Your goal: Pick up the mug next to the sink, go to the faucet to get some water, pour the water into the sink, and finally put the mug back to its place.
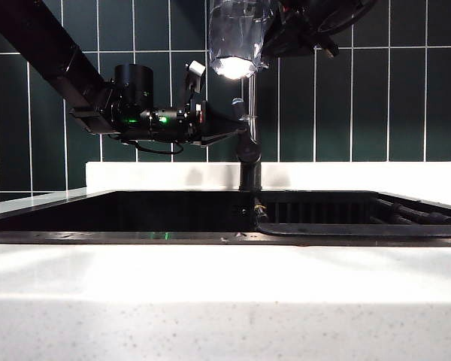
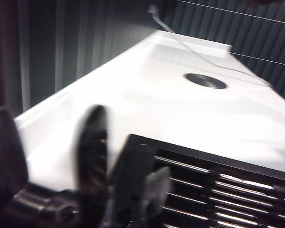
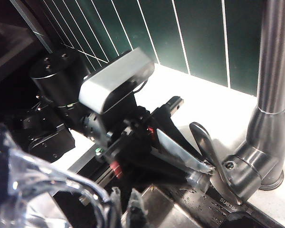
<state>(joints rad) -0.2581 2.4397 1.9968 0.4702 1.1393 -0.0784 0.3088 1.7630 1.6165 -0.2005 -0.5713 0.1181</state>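
The clear mug [image 1: 237,37] hangs high above the sink [image 1: 98,212], with my right gripper [image 1: 274,34] shut on its handle. In the right wrist view the mug [image 3: 42,190] sits beside that gripper [image 3: 128,209]. The faucet [image 1: 251,139] rises from its dark base behind the basin. My left gripper [image 1: 240,119] reaches in from the left to it. In the right wrist view its fingertips [image 3: 197,167] lie against the lever [image 3: 206,145] beside the faucet pipe [image 3: 274,71], with a narrow gap between the jaws. The left wrist view is blurred; the left gripper [image 2: 145,194] is a dark smear.
A slatted rack [image 1: 406,214] fills the right part of the basin. White counter [image 1: 225,301] runs along the front, and a white ledge [image 1: 361,174] lies below the green tiled wall. The left wrist view shows a round metal disc on the counter.
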